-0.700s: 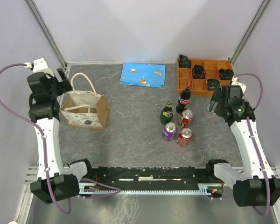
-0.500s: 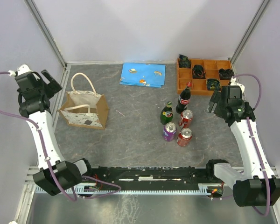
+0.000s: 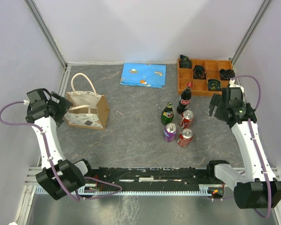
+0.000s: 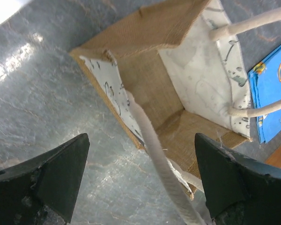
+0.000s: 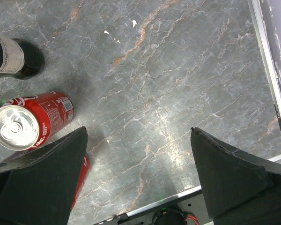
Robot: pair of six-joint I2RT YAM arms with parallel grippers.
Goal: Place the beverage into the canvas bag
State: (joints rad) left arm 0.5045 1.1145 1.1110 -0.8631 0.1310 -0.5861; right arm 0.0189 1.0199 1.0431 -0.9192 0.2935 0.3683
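Tabletop, L end effector wide at canvas bag rim, R end effector wide

Both agape and empty: left claw and right claw, well apart, aloft.

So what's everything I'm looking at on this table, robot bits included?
Bag: 1, beige canvas with cream rope handles, standing open on the left.
Sheet: 1, blue with small pictures, flat at the far edge.
Tray: 1, orange with compartments, far right.
Dark items: several, black, in the tray; too small to identify.
Cola bottle: 1, dark with a red label, upright in front of the tray.
Green bottle: 1, green, upright beside the cola bottle.
Red cans: 2, red, upright, nearer than the bottles.
Purple can: 1, purple, upright beside the red cans.
Table: 1, grey marbled.
Left gripper: 1, black, open, by the bag.
Right gripper: 1, black, open, right of the cans.
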